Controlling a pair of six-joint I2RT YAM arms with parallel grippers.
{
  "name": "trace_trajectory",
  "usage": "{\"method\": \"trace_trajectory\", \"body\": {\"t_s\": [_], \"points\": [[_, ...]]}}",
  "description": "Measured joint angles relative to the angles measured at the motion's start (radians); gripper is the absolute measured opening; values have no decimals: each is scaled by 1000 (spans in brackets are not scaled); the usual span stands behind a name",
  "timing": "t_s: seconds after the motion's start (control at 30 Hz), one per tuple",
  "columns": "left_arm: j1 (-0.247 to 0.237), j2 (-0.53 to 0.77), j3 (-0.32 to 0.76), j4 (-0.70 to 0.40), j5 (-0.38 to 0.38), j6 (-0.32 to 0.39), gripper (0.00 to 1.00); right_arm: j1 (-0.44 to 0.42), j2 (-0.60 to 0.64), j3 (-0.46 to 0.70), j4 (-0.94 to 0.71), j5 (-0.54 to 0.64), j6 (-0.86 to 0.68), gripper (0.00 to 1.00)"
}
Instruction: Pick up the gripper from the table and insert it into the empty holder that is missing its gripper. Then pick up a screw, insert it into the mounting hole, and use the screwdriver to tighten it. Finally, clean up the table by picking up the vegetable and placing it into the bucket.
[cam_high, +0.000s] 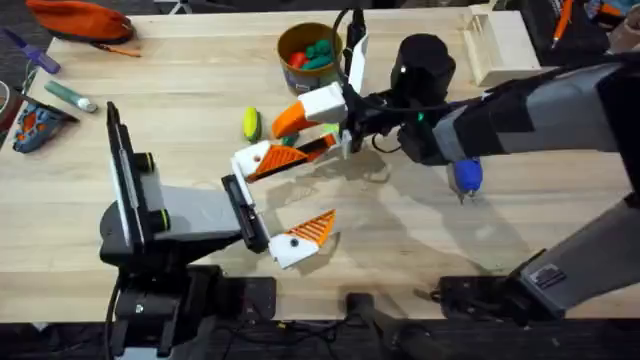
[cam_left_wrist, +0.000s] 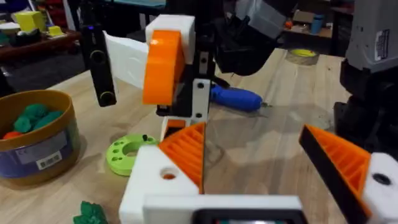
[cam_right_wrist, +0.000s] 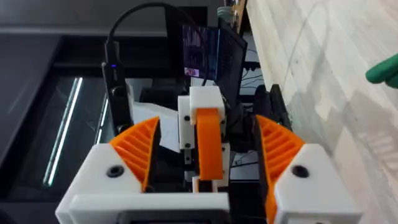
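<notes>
Hovering together mid-table: left gripper (cam_high: 287, 196) wide apart, empty; right gripper (cam_right_wrist: 205, 155) apart too. Screwdriver (cam_high: 467, 177) untouched, veg and bucket (cam_high: 308, 55) step left.

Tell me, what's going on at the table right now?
The right gripper is stretched across the middle of the table, fingers open on either side of an orange-and-white part and not clamping it. The left gripper is open close beside it. The screwdriver lies on the table, and a yellow-green vegetable sits outside the bucket.
</notes>
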Motion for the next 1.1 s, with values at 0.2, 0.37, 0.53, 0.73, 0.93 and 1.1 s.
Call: {"method": "trace_trajectory", "body": {"t_s": [0.2, 0.37, 0.53, 0.73, 0.93, 1.1], "points": [[0, 0, 0, 0, 0, 0, 986, 0, 0, 0, 0, 6, 0, 780], [0, 0, 0, 0, 0, 0, 985, 0, 0, 0, 0, 6, 0, 782], [0, 0, 0, 0, 0, 0, 986, -3, 0, 0, 0, 6, -1, 783], [0, 0, 0, 0, 0, 0, 986, -36, -77, 0, -305, 37, -146, 783], [0, 0, 0, 0, 0, 0, 986, -119, -250, 19, -711, 93, -403, 785], [0, 0, 0, 0, 0, 0, 985, -194, -370, 115, -1138, 182, -649, 786]]}}
